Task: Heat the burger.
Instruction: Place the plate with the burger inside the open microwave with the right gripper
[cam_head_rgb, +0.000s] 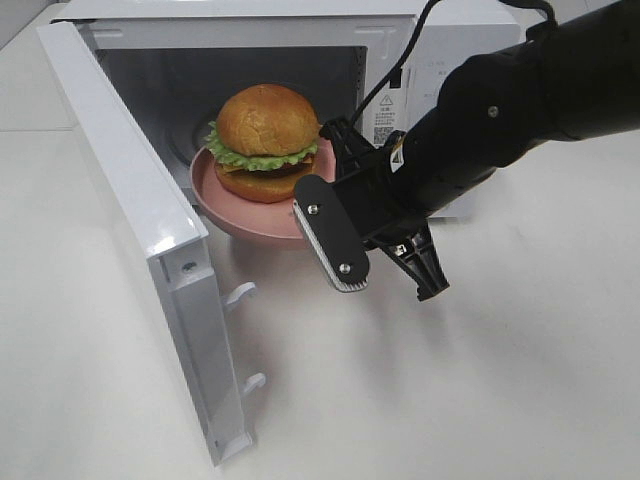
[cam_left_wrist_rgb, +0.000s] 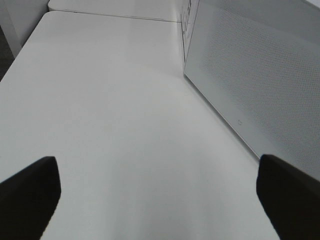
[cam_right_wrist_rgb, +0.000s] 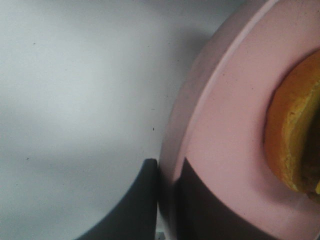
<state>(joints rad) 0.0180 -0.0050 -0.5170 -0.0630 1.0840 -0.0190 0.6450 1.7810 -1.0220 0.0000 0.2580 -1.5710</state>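
Note:
The burger (cam_head_rgb: 265, 125) has a golden bun, green lettuce and an orange-brown base (cam_right_wrist_rgb: 295, 135). It sits on a pink plate (cam_head_rgb: 228, 205) at the mouth of the open white microwave (cam_head_rgb: 250, 60), with the plate's front edge sticking out past the opening. My right arm (cam_head_rgb: 480, 130) reaches in from the right. In the right wrist view my right gripper (cam_right_wrist_rgb: 167, 167) is shut on the pink plate's rim (cam_right_wrist_rgb: 225, 125), one finger outside and one on top. My left gripper (cam_left_wrist_rgb: 160, 200) is open over bare table, beside the outer face of the microwave door (cam_left_wrist_rgb: 260, 75).
The microwave door (cam_head_rgb: 130, 200) stands swung out to the left, its latch hooks (cam_head_rgb: 245, 293) pointing to the right. White table (cam_head_rgb: 480, 400) surrounds the microwave. A black cable (cam_head_rgb: 400, 60) runs across the microwave's front panel.

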